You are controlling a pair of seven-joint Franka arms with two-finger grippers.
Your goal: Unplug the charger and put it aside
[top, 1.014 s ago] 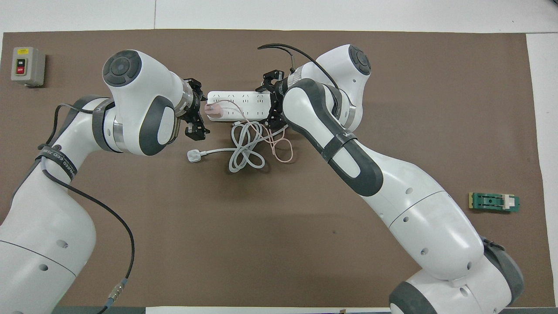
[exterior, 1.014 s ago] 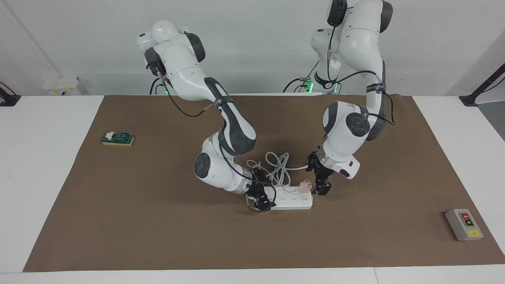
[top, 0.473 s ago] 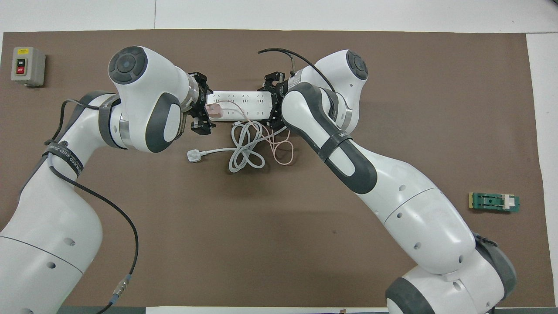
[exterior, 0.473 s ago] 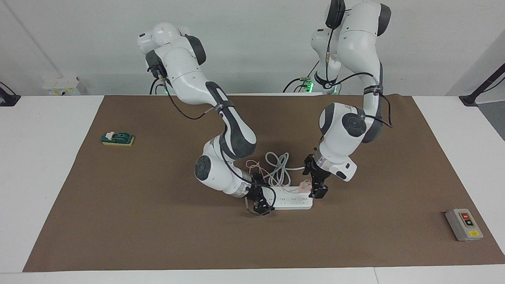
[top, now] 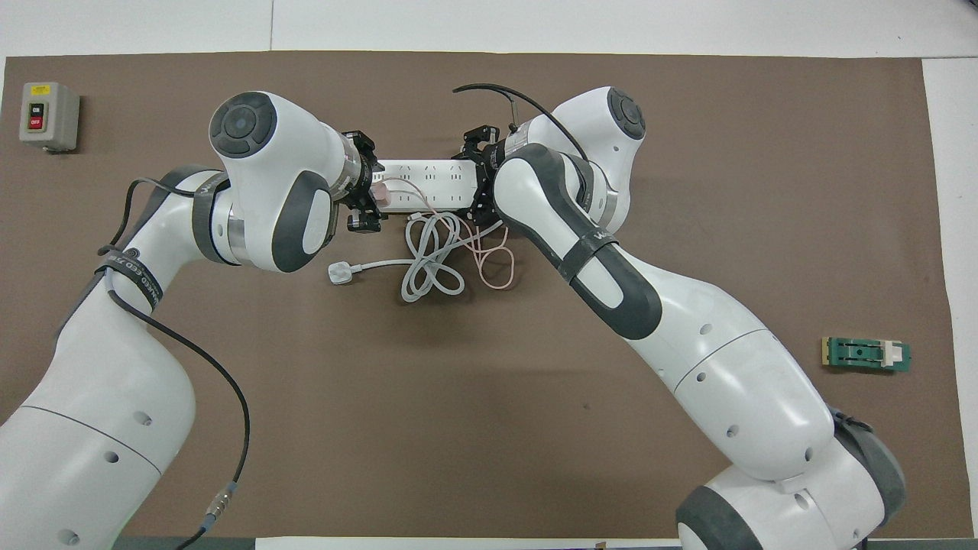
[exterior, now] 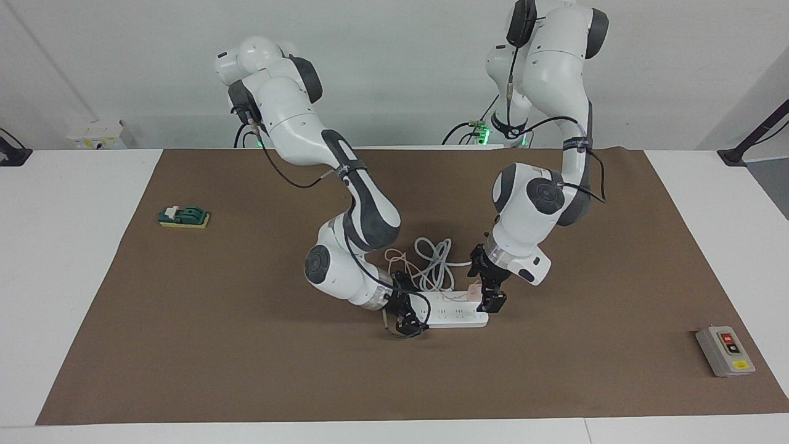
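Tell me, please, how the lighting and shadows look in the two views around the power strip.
Facing view: soft, even light; a dim shadow lies on the brown mat under the right arm, near the power strip; no glare. Overhead view: equally flat light, faint shadows beside the arms, and the left arm's black gripper hides part of the charger at the left tool.

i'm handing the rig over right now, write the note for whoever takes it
Left gripper: at the charger, fingers on either side of it; whether they have closed on it cannot be told.
Right gripper: down at the power strip on its right-arm end, apparently bracing it.
Charger: plugged into the strip at the left-arm end, its pink cable looped on the mat nearer the robots.
Done: both grippers in position.
Left: confirm the grasp, pull the charger out, set it aside on the mat.
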